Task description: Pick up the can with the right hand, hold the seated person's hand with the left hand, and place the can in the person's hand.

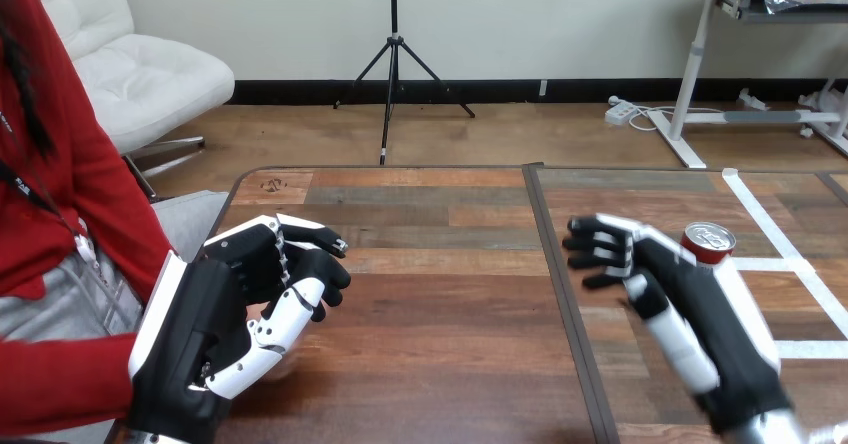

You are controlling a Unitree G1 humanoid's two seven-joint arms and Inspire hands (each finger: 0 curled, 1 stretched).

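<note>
Wooden tabletop (440, 294), split by a dark seam (560, 294) running from its far edge to its near edge; white tape lines (770, 219) toward its right edge. Beyond the far edge: plank floor (500, 129), white wall (550, 14) with black baseboard (560, 90), black tripod (393, 64) centre, white padded chair (140, 74) left, white-legged desk (700, 74) right, power strip (622, 112) near its foot.

Probably a robotics lab: white tape lines (812, 349) mark the wooden counter (440, 304) at 3 o'clock; a robot's left hand (225, 314) and right hand (680, 299) hang over it at 7 and 4 o'clock.
</note>
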